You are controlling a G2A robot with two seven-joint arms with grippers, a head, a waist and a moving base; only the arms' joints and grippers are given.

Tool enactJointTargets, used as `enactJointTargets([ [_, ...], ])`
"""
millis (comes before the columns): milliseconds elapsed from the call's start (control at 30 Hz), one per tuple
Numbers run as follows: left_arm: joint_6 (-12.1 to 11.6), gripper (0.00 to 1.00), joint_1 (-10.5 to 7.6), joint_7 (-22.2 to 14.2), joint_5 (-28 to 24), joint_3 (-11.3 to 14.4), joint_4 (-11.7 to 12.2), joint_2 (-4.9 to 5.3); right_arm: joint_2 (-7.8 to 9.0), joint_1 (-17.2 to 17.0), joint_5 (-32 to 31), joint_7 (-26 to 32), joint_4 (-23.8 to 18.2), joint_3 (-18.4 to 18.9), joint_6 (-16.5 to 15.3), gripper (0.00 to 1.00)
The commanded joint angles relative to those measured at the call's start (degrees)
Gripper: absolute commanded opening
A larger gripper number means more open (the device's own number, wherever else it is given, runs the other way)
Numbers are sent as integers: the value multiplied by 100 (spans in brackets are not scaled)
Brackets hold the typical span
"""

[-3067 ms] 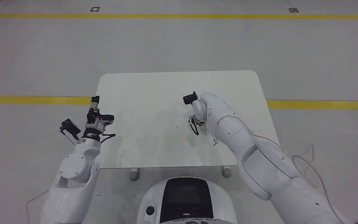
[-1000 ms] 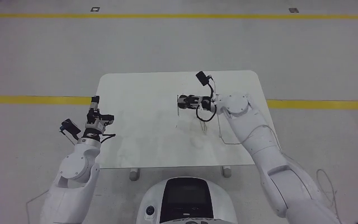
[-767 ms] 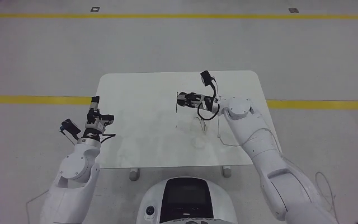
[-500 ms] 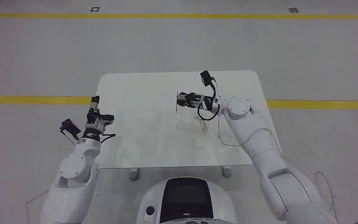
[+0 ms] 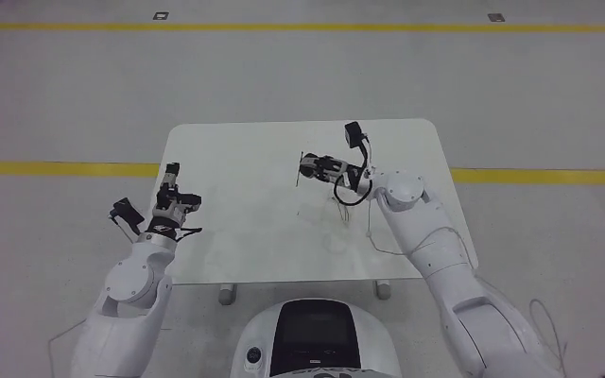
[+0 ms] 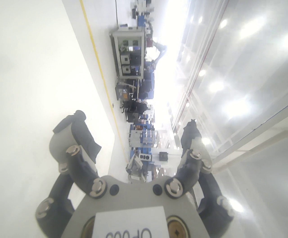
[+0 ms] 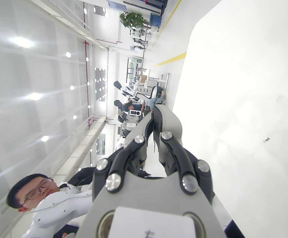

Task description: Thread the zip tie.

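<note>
Left fingers point(image 6: 74, 139) shifted nearer table point(image 5: 236, 151), apart, right fingers point(image 7: 167, 121) clamped on zip tie point(image 5: 299, 180) above it

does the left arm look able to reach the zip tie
Probably yes: the zip tie juts from the shut right end effector, left end effector open, bare table between.

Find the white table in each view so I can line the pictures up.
Top view: the table is in the middle of the picture.
Left wrist view: the bright white surface beside the left pincer, ending short of the yellow floor line.
Right wrist view: the white expanse beside the right pincer, its rounded corner farther off.
Shared landmark: the yellow floor line beyond the table's far edge.
</note>
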Motion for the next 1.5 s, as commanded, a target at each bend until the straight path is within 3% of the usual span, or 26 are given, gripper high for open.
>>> enactJointTargets([
  [0, 172, 100, -9, -380, -486, 104, -48, -16, -24, -89, 203, -96, -48, -53, 47, 0],
  [33, 141, 100, -16, -393, -685, 73, -43, -25, -30, -106, 253, -130, -67, -70, 38, 0],
  [300, 132, 100, -24, -400, -688, 79, -47, -26, -30, -106, 253, -130, -67, -70, 38, 0],
  [433, 185, 100, -146, -1056, -376, 232, -28, 3, -57, -258, 150, -541, -388, -241, 157, 0],
  [600, 288, 100, -328, -1537, -77, 460, 24, 21, -148, -377, 191, -1175, -528, -533, 263, 0],
  [667, 247, 100, -365, -1608, 5, 479, 37, 27, -173, -410, 57, -1508, -586, -626, 117, 0],
  [867, 231, 100, -371, -1607, 3, 486, 34, 26, -173, -410, 57, -1508, -586, -626, 117, 0],
  [967, 84, 100, -434, -1685, 34, 578, 85, 19, -174, -504, 15, -1711, -741, -642, 179, 0],
  [1300, -557, 100, -860, -1818, -335, 1010, 661, -59, -292, -977, 53, -2959, -1288, -985, 534, 0],
  [1467, -557, 100, -860, -1818, -335, 1010, 661, -59, -292, -984, 32, -2988, -1307, -989, 527, 0],
])
